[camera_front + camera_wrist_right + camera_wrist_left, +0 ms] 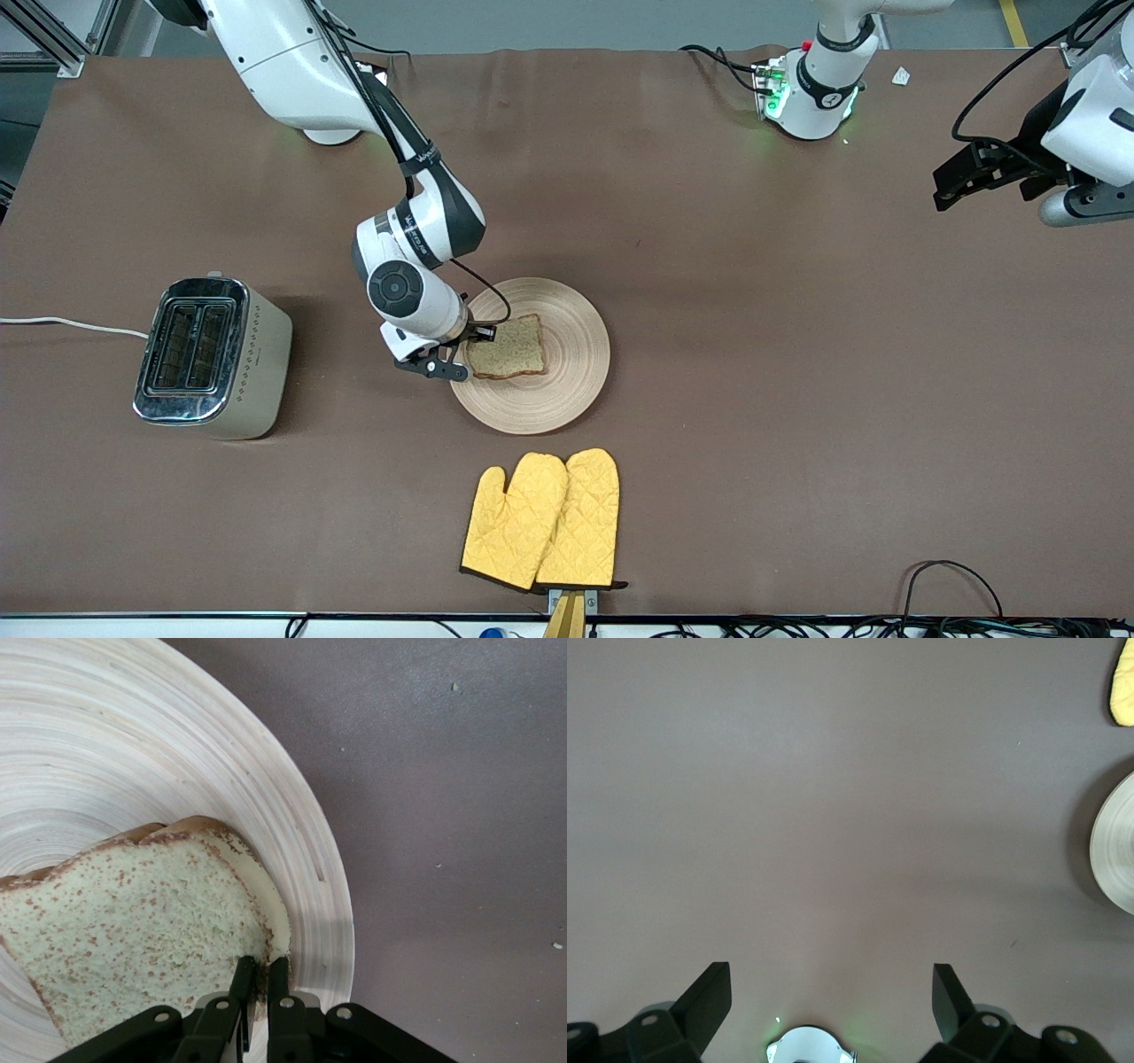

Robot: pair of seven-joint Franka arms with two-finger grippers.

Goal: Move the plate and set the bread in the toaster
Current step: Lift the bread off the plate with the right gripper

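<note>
Pinching the bread's edge on the plate mid-table: right hand. Waiting with fingers spread over bare table at its own end: left hand. Toaster toward the right arm's end. No readable writing.

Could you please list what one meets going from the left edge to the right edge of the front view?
toaster → right tool shut on the bread → plate → left tool, waiting open above bare table.
</note>
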